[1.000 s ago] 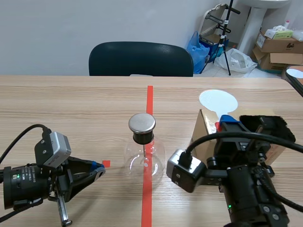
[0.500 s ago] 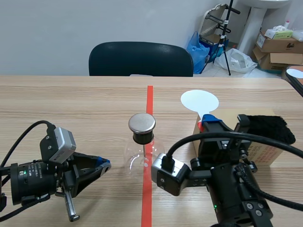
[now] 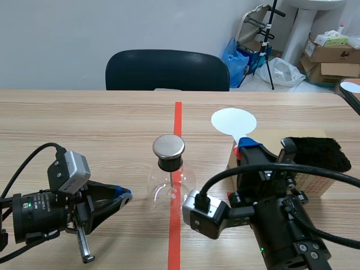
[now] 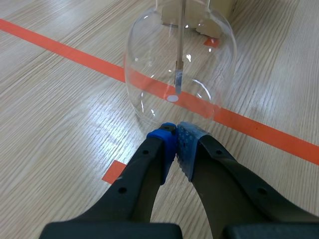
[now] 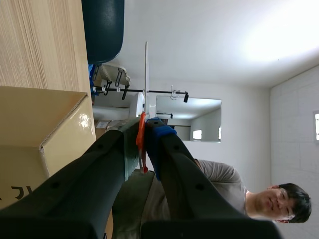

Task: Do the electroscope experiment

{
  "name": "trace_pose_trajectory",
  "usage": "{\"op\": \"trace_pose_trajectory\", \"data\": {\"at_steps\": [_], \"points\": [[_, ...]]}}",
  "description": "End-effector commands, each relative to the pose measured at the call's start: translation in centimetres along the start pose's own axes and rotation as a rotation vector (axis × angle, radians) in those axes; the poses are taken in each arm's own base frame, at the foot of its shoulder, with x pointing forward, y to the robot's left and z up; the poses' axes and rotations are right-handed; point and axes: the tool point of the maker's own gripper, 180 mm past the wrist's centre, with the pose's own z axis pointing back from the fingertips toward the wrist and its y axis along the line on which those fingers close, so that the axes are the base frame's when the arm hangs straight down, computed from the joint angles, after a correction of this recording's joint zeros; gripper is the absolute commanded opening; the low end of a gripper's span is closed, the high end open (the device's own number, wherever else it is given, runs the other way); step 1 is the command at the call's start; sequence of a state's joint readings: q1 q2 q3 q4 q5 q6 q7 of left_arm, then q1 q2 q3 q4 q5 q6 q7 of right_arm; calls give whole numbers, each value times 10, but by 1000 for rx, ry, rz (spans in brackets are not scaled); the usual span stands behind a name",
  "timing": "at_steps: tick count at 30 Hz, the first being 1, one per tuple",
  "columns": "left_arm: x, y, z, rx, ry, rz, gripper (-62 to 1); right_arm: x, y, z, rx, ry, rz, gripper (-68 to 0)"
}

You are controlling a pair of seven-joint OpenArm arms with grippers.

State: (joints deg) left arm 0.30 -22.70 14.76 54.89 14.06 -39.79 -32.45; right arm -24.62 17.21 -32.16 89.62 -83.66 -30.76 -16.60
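Right gripper [image 3: 247, 144] pinches a white disc [image 3: 233, 121] by its red handle [image 5: 140, 130], level, right of the glass flask [image 3: 171, 188]. Left gripper [image 3: 125, 196], pressed together, lies low at left; its wrist view shows the flask's rod [image 4: 180, 50].

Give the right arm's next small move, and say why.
Probably carry the disc left toward the cap. The right claw is shut on the disc, which is held level to the right of the cap and apart from it, so the two have not yet met.
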Motion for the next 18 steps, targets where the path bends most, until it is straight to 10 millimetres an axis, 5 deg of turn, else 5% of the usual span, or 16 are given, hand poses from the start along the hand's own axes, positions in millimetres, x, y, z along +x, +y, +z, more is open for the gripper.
{"op": "trace_pose_trajectory", "data": {"at_steps": [1, 18], "points": [[14, 4, -3, 4, -42, -17, -577, -4, -8, -5, -32, -2, 10, -665], [14, 4, -3, 4, -41, -17, -577, -3, -4, -5, -10, -5, 17, -665]]}}
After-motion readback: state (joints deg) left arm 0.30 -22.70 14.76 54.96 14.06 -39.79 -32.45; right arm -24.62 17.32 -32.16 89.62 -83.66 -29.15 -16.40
